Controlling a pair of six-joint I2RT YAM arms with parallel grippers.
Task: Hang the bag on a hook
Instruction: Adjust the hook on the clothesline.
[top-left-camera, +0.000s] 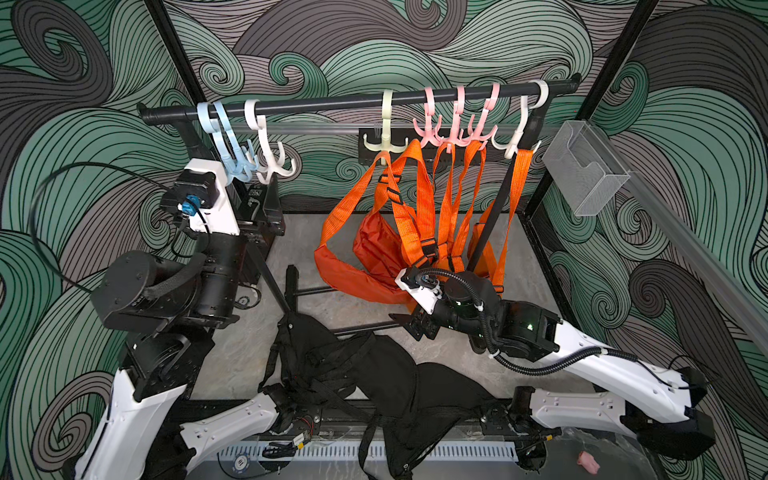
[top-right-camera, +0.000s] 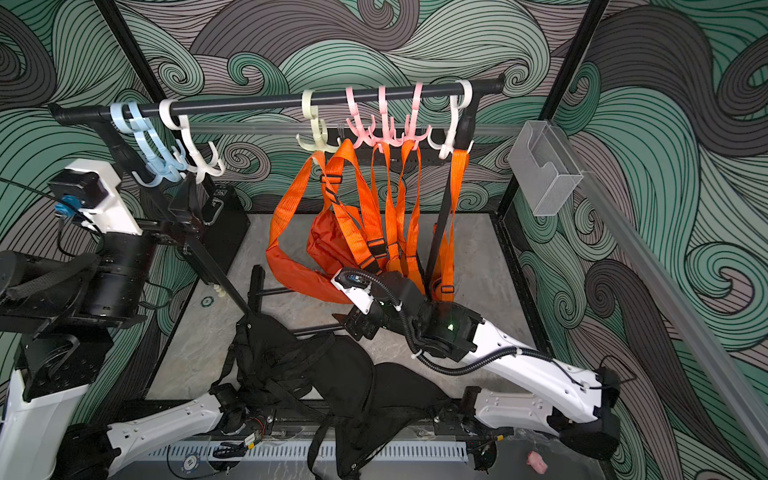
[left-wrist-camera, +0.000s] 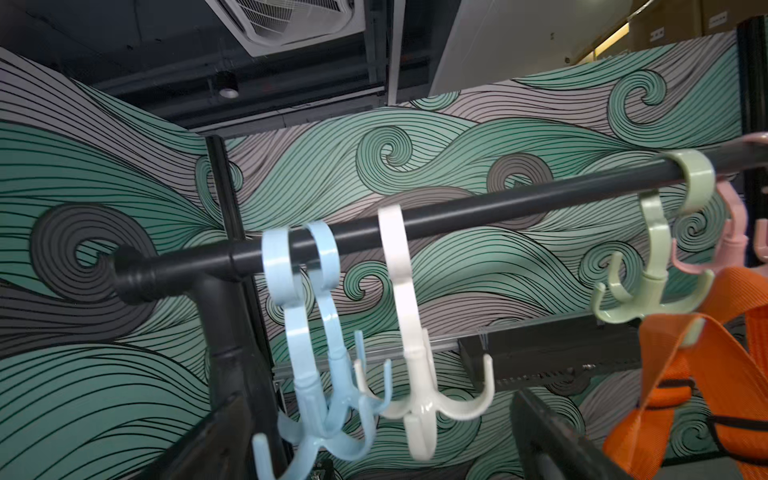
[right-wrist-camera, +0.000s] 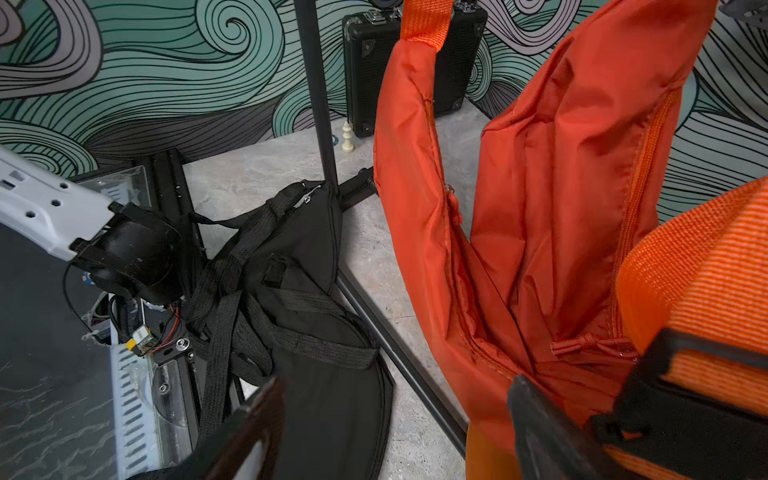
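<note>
Black bags (top-left-camera: 374, 374) (top-right-camera: 332, 374) (right-wrist-camera: 316, 291) lie in a tangled heap on the table's front. Several orange bags (top-left-camera: 374, 249) (right-wrist-camera: 540, 208) hang by their straps from the green hook (top-left-camera: 386, 133), the pink hooks (top-left-camera: 453, 124) and the right white hook (top-left-camera: 519, 129) on the black rail (top-left-camera: 332, 104). My right gripper (top-left-camera: 417, 328) (right-wrist-camera: 397, 386) is open and empty, low between the black heap and the orange bags. My left gripper (top-left-camera: 266, 199) (left-wrist-camera: 378, 399) is open just under the bare blue hooks (left-wrist-camera: 316, 374) and left white hook (left-wrist-camera: 419, 374).
A black case (top-right-camera: 224, 224) (right-wrist-camera: 411, 62) stands at the back left, with a white chess piece (right-wrist-camera: 347, 137) beside it. The rack's leg and base bars (top-left-camera: 316, 291) cross the table. A clear box (top-left-camera: 586, 166) is fixed to the right wall.
</note>
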